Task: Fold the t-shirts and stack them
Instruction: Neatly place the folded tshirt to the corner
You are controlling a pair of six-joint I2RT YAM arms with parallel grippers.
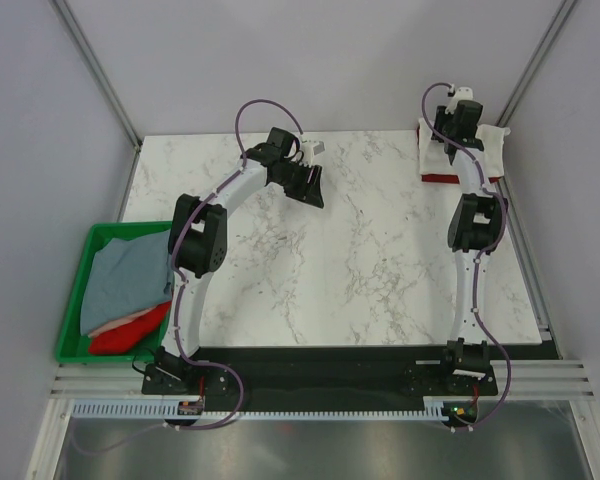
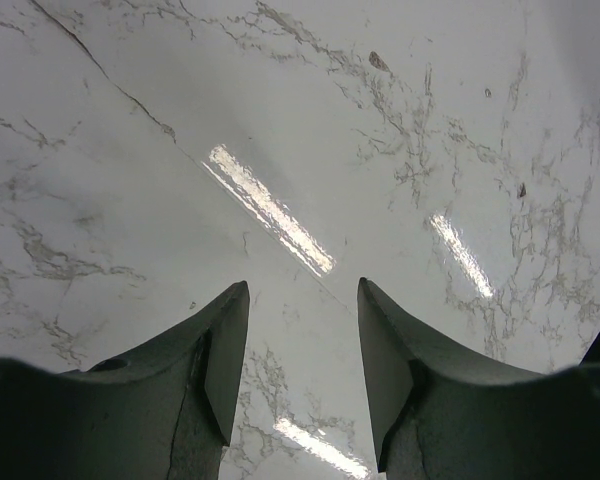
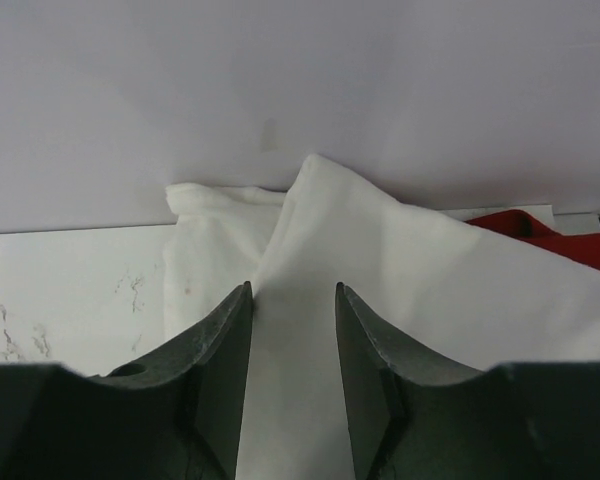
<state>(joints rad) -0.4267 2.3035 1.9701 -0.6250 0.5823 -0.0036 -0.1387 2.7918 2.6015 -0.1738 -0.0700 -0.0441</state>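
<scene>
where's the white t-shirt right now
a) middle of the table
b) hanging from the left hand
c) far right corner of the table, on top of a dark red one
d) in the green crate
c: the white t-shirt lies at the far right corner of the table under the right hand, and a dark red t-shirt shows beneath its near edge.
</scene>
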